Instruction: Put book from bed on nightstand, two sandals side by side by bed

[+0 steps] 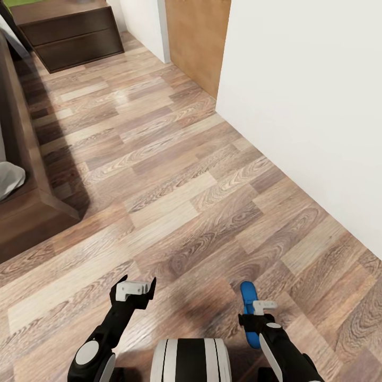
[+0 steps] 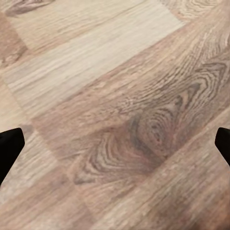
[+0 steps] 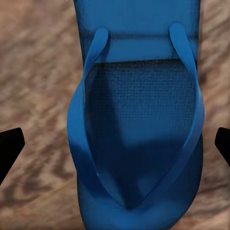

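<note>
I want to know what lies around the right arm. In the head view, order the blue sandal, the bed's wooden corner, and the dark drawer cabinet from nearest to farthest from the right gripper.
1. Blue sandal: right at the right gripper, under it.
2. Bed corner: off to the left, mid-floor.
3. Dark drawer cabinet: far end, top left.

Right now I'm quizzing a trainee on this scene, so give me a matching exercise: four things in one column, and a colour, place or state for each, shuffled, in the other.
Things:
1. sandal
2. drawer cabinet
3. wall
4. left end effector

Descriptions:
A. dark brown, far ahead on the left
B. open, over the floor
C. blue, with straps
D. white, along the robot's right

Pairs: 1-C, 2-A, 3-D, 4-B
</note>
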Robot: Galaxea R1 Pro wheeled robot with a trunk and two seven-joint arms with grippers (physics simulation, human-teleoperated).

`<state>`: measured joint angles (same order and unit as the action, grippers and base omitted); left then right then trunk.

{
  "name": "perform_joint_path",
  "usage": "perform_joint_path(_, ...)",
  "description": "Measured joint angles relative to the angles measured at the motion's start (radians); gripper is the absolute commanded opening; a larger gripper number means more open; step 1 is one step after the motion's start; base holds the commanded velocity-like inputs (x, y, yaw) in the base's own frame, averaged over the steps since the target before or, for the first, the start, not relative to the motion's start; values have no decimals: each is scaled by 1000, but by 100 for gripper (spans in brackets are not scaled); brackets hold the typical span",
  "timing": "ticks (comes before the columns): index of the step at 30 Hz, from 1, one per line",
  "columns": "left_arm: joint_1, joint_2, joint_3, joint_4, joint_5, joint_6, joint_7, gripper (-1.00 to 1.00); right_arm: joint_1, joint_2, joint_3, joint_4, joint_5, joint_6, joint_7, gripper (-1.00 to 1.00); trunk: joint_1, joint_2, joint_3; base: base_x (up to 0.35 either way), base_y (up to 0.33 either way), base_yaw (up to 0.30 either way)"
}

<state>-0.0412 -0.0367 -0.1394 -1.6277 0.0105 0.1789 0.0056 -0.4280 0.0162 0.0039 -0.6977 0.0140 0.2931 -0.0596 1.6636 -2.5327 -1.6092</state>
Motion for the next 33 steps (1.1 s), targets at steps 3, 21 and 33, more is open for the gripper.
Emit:
perform_joint_path(3, 0, 0, 0, 0, 0, 0, 0, 100, 0, 0, 0, 0, 0, 0, 0, 100, 0, 0, 0, 4, 0, 0)
perform_joint_path(21, 0, 0, 0, 0, 0, 1, 0, 100, 0, 2, 0, -5, 0, 0, 0, 100, 1, 0, -4, 87, 0, 0)
perform_joint_path(33, 0, 0, 0, 0, 0, 1, 0, 100, 0, -1, -1, -6, 0, 0, 0, 100, 2, -1, -15, 0, 0, 0)
